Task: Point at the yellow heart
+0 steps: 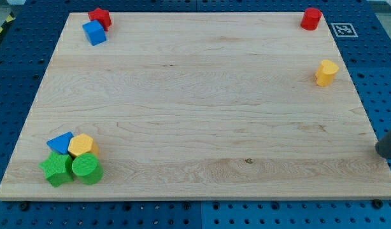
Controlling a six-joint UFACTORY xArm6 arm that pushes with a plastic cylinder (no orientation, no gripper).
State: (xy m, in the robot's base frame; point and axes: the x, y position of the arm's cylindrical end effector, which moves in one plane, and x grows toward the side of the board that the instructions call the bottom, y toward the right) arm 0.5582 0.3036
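Sitting near the worktop's (195,95) right edge, the yellow heart (326,72); the rod, no pincer, shows below it, tip in view.

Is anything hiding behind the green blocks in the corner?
Behind the green star and green cylinder sit a blue triangle and a yellow block, touching. Their lower parts are covered.

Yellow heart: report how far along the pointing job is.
Done: nothing visible yet. The yellow heart sits alone near the view's right edge, below the red block. In hand: my tip is off the board at the view's lower right, well below the heart. Left: move up toward the heart and stop beside it.
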